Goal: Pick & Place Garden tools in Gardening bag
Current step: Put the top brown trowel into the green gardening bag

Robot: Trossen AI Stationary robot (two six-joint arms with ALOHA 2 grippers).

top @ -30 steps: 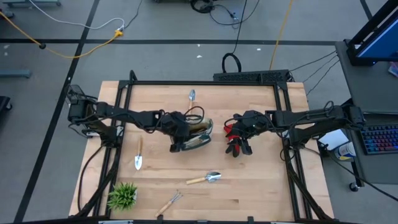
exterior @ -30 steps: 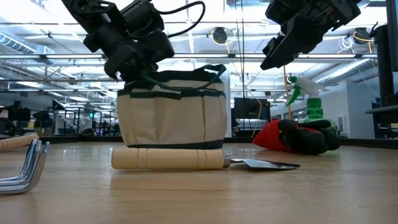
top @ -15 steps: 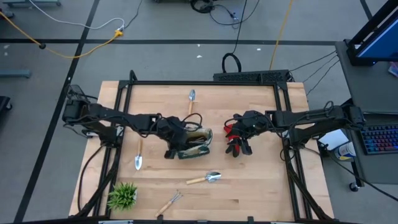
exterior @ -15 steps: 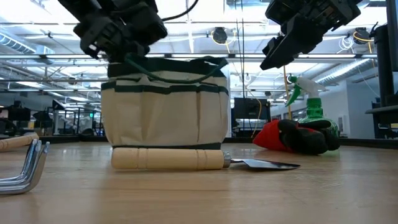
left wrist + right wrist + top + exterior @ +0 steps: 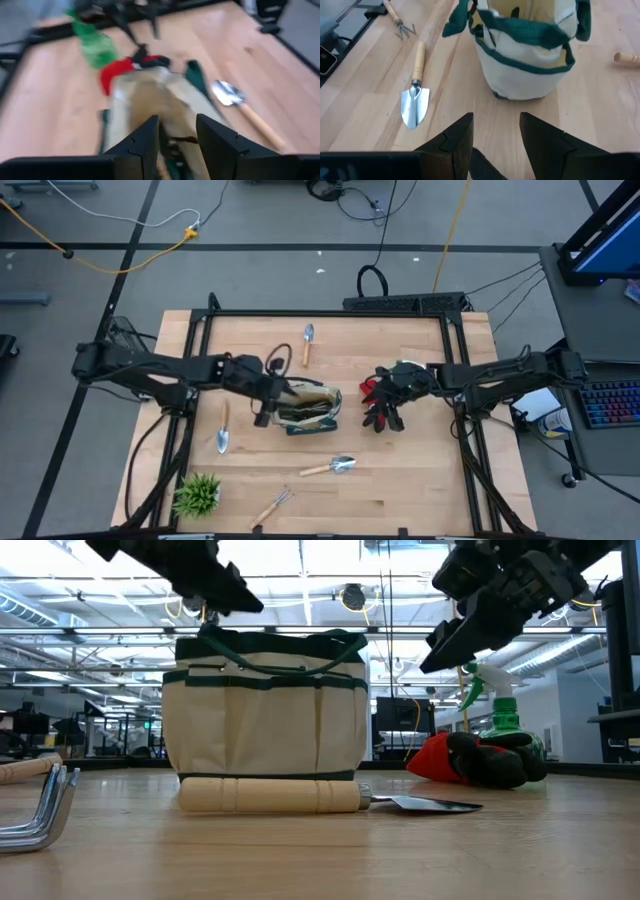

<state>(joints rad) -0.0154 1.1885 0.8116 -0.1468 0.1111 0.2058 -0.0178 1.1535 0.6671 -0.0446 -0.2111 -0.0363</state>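
You see the gardening bag (image 5: 307,406) upright at table centre. The left gripper (image 5: 263,412), fingers apart, hovers beside it; the right gripper (image 5: 385,385), fingers apart, hovers over the gloves (image 5: 378,402).

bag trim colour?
Dark green trim on the cream gardening bag; shows best in the low view.

**Occluded, Cropped and Blurred Items**

Left wrist view: motion-blurred throughout. The cream canvas gardening bag with dark green trim (image 5: 160,107) shows no pocket detail. Low view: the green plastic spray bottle (image 5: 505,720) stands partly hidden behind the red-and-black gloves (image 5: 478,760); the bent metal rake tines (image 5: 40,810) are cut off at the edge.
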